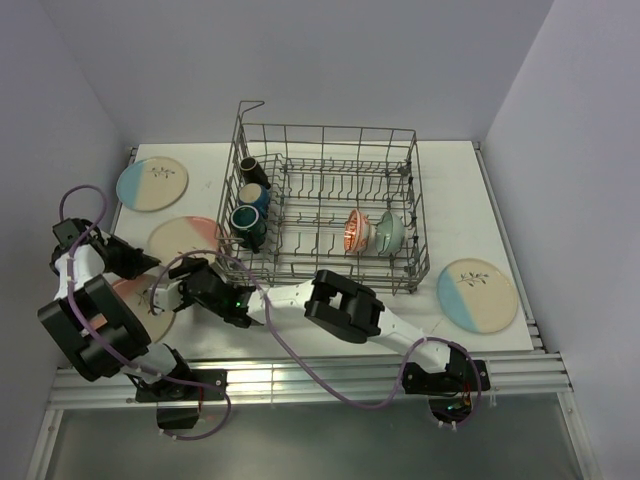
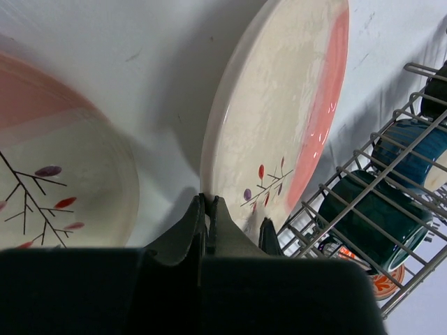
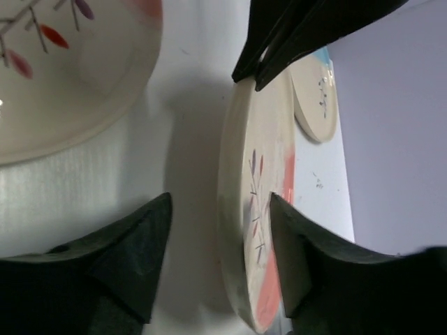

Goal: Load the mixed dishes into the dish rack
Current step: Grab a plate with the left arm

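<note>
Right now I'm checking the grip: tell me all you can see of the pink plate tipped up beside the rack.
The plate is round and glossy, ceramic by its look: cream with a pink side and a small twig of red and purple leaves. It stands tipped up on edge above the white table, beside the rack. The left hand is shut on its rim. The right hand straddles the same side of the rim, open, one finger close against the painted face.

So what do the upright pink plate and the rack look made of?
Pink plate: probably glazed ceramic, glossy, with bright highlights and a thick rounded rim. Dish rack: likely metal wire, thin grey rods, dull finish, possibly coated.
</note>
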